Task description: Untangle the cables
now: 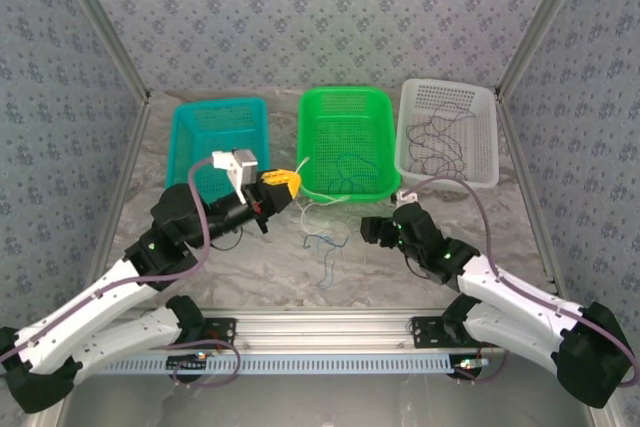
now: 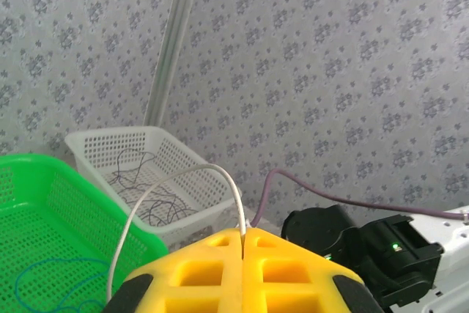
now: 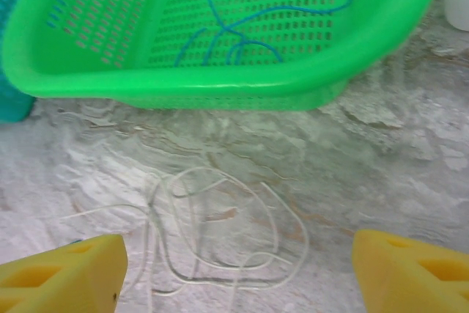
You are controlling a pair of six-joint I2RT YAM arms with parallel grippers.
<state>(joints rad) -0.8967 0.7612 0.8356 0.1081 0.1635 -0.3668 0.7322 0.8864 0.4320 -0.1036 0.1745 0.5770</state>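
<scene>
Cable (image 2: 240, 214) clamped in left fingers (image 2: 220, 273); right fingers (image 3: 62, 273) spread wide over pale cables (image 3: 234, 281).

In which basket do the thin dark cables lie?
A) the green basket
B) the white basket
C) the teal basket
B: the dark cables lie on the floor of the white basket, while the green basket holds a blue cable.

pale wire (image 2: 220, 168): end hidden in the seam of the left gripper (image 2: 242, 234)
green basket (image 3: 220, 86): far rim cut off — top edge
blue wire (image 1: 320, 241): in front of green basket — crossings too small to tell
</scene>
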